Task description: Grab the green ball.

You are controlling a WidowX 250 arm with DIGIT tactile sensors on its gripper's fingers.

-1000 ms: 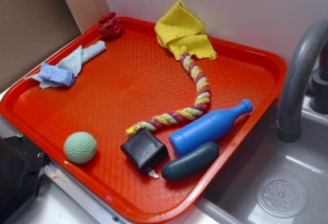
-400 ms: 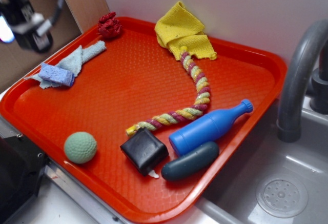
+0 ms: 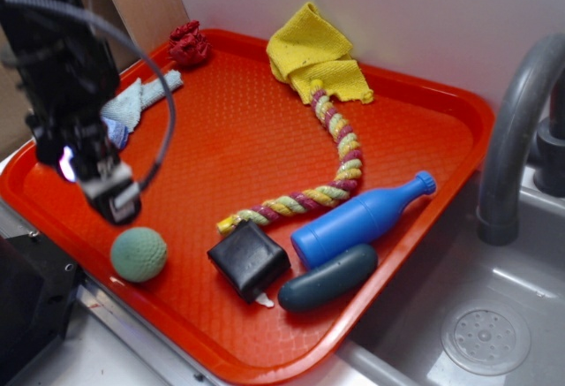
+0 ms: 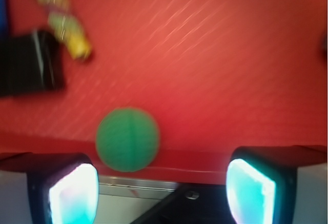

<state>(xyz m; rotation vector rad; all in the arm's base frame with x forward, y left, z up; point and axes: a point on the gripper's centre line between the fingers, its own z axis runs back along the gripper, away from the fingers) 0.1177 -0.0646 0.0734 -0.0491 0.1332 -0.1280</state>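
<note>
On the counter beside a sink, largest to smallest:

- Tray (image 3: 265, 121): red, textured; holds everything listed below.
- Arm, with gripper (image 3: 113, 199): black, blurred in the exterior view, hanging over the tray's near-left part, just above and behind the ball. Wrist view shows the two fingers (image 4: 74, 193) spread wide, nothing between them; jaws open.
- Rope (image 3: 331, 161): striped, running from the yellow cloth (image 3: 318, 55) toward the block.
- Bottle (image 3: 357, 220): blue, lying on its side, touching the teal capsule (image 3: 328, 277).
- Block (image 3: 248, 261): black, near the ball but apart from it.
- Ball (image 3: 139, 254): pale green, dimpled, close to the tray's near-left rim. In the wrist view it (image 4: 127, 139) sits left of centre, nearer the left finger.
- Step, as judged: shift so the ball is centred between the fingers, descend straight, close at mid-height; a round ball may roll off toward the rim if one pad touches first.
- Hard to make out: wrist view is motion-blurred; fingertips cut off below; blue rag (image 3: 132, 103) partly hidden behind the arm.
</note>
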